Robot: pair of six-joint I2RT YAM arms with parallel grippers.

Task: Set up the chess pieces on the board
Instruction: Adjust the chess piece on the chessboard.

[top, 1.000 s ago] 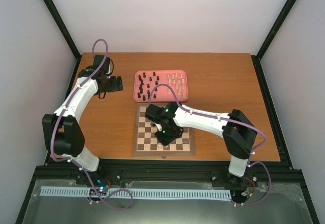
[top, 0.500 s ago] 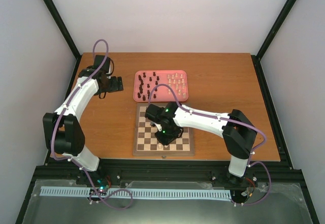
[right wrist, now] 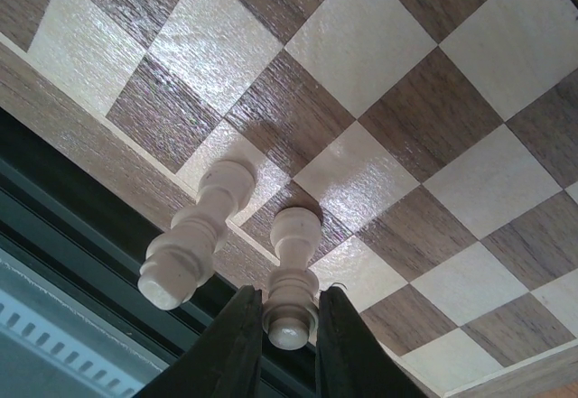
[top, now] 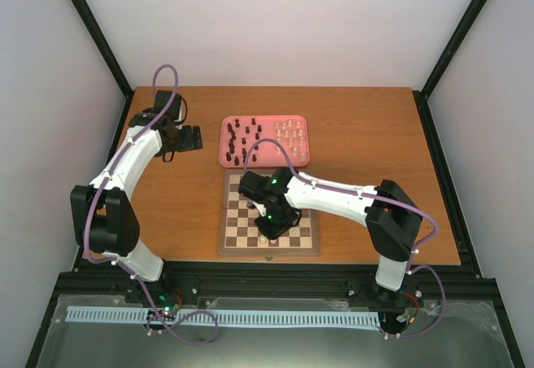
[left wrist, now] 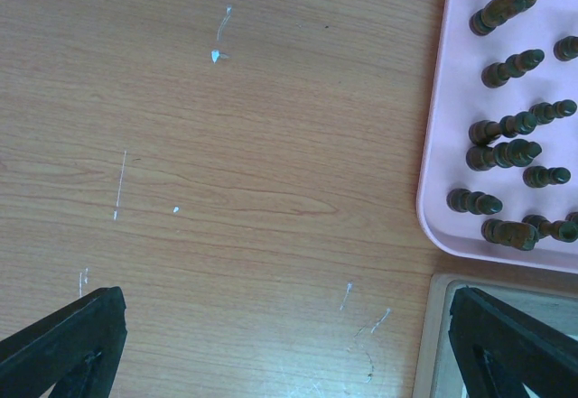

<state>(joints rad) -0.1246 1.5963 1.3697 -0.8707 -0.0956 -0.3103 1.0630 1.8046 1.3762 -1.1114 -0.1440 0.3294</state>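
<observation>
The right gripper (right wrist: 289, 303) is closed down to a narrow gap, pinching the head of a cream piece (right wrist: 293, 263). That piece stands upright directly between the jaws, its long axis in line with them, on a square in the near row of the board (right wrist: 424, 73), with a second cream piece (right wrist: 203, 236) just beside it and not touching. The left gripper (left wrist: 289, 344) hangs wide open and empty over the tabletop (left wrist: 226, 190), just left of the pink tray (left wrist: 438, 145) beyond the board's far edge, so it is the nearer arm to the dark pieces (left wrist: 506, 154).
</observation>
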